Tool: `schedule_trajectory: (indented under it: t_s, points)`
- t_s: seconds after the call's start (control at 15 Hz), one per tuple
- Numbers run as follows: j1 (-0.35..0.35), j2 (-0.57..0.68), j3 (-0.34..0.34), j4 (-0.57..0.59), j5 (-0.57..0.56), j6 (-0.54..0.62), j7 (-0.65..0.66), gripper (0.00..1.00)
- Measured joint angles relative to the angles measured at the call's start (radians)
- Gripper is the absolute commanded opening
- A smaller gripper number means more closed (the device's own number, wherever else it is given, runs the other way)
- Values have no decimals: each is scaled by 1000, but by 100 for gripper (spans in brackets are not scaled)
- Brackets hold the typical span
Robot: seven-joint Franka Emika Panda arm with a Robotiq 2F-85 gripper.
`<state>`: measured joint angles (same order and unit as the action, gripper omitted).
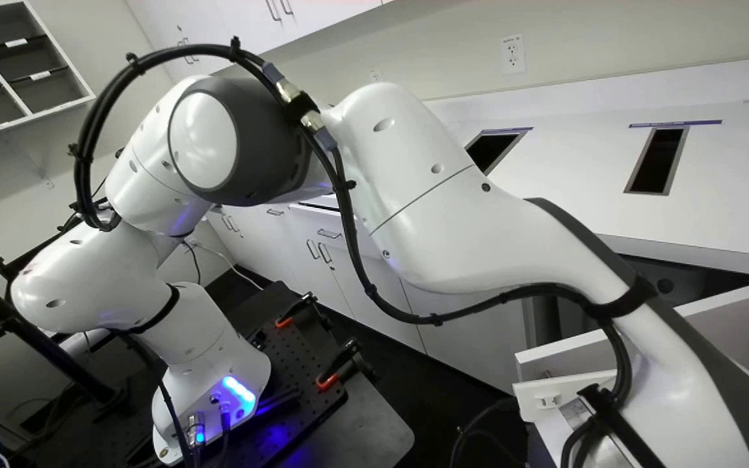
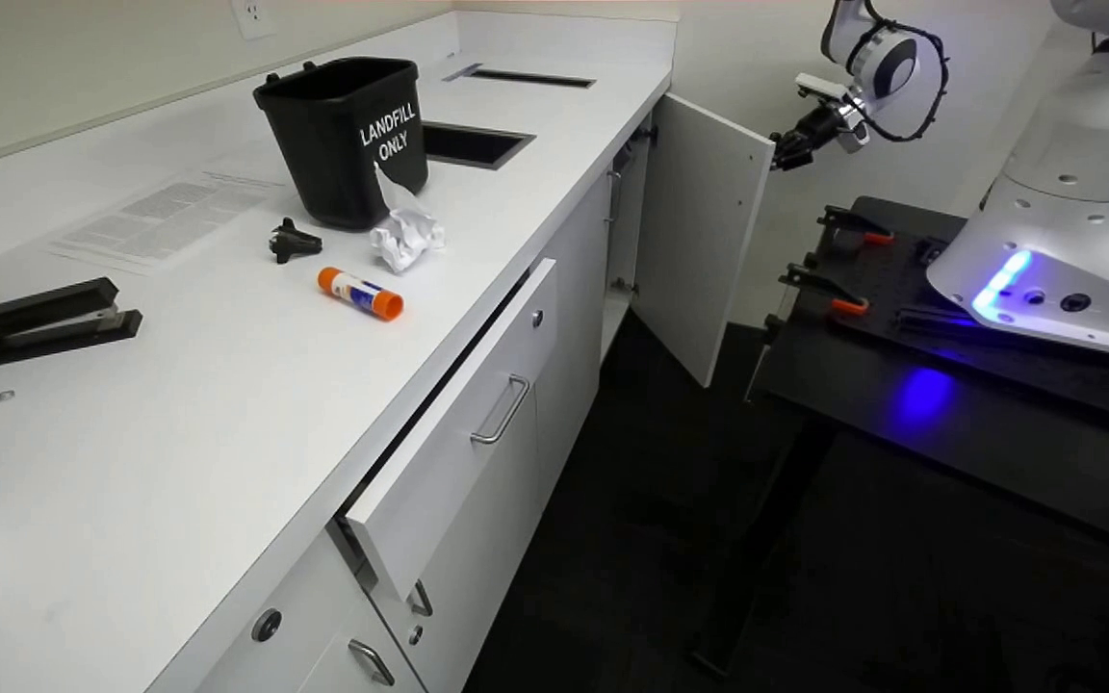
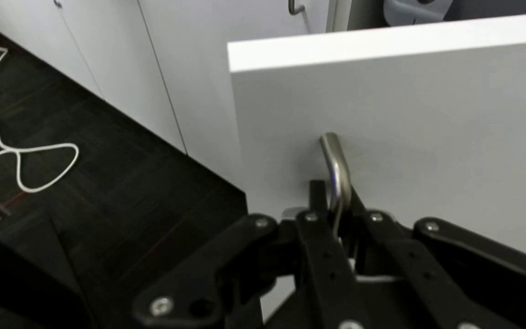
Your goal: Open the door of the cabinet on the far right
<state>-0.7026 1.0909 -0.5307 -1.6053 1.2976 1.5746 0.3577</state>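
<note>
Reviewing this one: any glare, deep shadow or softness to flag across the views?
Wrist view: the fingers look slightly soft, the handle carries a glint, and the door is bright only along the top. In both exterior views, the light strip glares. In an exterior view, the floor sinks almost to black.

smooth matt door (image 3: 404, 109), glossy metal handle (image 3: 337, 171)

In an exterior view, counter (image 2: 256, 423) bright at nine o'clock, floor (image 2: 651, 500) near-black at five; light strip (image 2: 1002, 280) at three glares blue-white, with a blue patch (image 2: 925, 393) below. Wrist view soft: top edge of door (image 3: 427, 128) near-blown white toward one, face grey; pincer (image 3: 338, 205) blurred at five.
</note>
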Motion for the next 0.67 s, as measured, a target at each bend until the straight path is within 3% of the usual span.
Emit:
schedule_trajectory:
  t_s: [0.6, 0.67]
  points:
    - [51, -79, -3, 35, -305, 296, 26, 3]
    - [58, -90, -3, 24, -324, 344, 27, 36]
